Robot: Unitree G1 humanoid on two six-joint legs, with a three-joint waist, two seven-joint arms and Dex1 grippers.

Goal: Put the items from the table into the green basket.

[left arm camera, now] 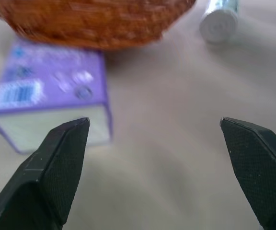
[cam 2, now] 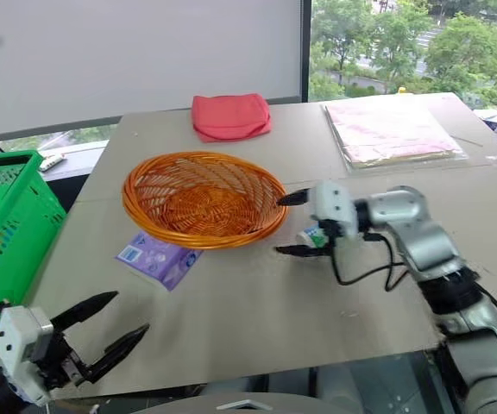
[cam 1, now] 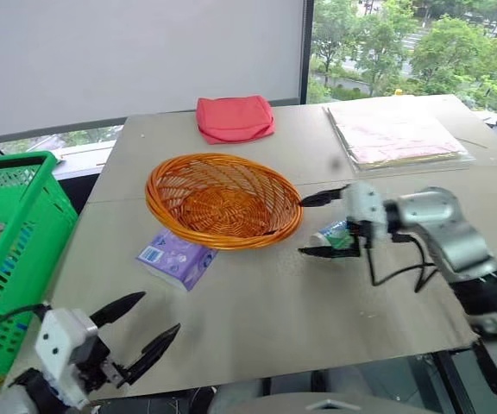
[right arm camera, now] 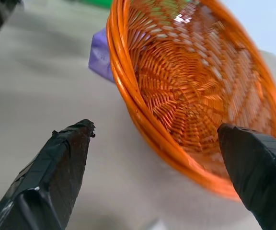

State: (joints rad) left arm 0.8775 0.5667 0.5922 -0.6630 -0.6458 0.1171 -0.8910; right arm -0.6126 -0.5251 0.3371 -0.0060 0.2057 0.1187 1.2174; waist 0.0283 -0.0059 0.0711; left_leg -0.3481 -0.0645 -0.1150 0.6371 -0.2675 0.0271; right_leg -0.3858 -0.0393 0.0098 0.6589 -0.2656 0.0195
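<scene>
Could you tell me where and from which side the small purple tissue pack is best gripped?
Probably across its two long edges, from above. The small soft purple tissue pack lies flat on the grey-beige table, its far end tucked under the rim of the round orange wicker basket, so its near half is the free part. The left gripper is open nearby.

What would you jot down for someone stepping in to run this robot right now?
Left gripper: open, empty, near the table's front edge, short of the purple tissue pack.
Right gripper: open, empty, beside the green-and-white container.
Tissue pack lies partly under the orange wicker basket's rim; container lies to that basket's right.
Green basket stands off the table's left side.
Done: neither item moved. Left: grasp each and drop both into the green basket.
</scene>
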